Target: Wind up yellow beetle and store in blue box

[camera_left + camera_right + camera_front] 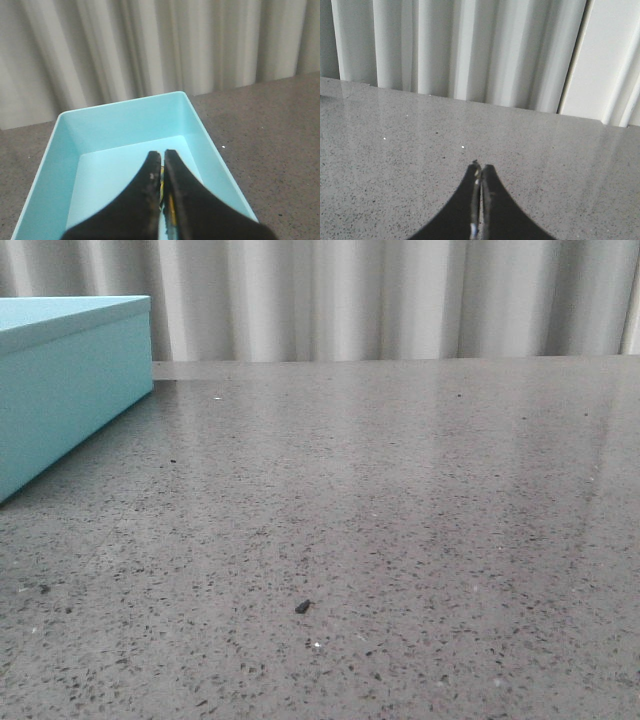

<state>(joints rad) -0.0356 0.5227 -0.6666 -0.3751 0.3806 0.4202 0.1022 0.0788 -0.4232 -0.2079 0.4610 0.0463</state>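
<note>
The left hand hangs above the open blue box, its two dark fingers drawn nearly together with only a thin slit between them. In that slit a sliver of glossy yellow shows, which looks to be the yellow beetle lying in the box behind the fingers, though so little of it is visible that its shape cannot be made out. The box lies directly beneath and ahead of this hand, its pale turquoise floor bare but for the beetle, mostly hidden behind the fingers, its walls running away from the hand toward a pleated grey curtain beyond the bench.

The right hand is closed tip to tip with nothing between its fingers, held low over the speckled grey bench, which stretches ahead of it to the same curtain.

In the front view neither hand appears; the blue box stands at the far left of the bench, and a small dark speck lies on the stone nearer the camera.
</note>
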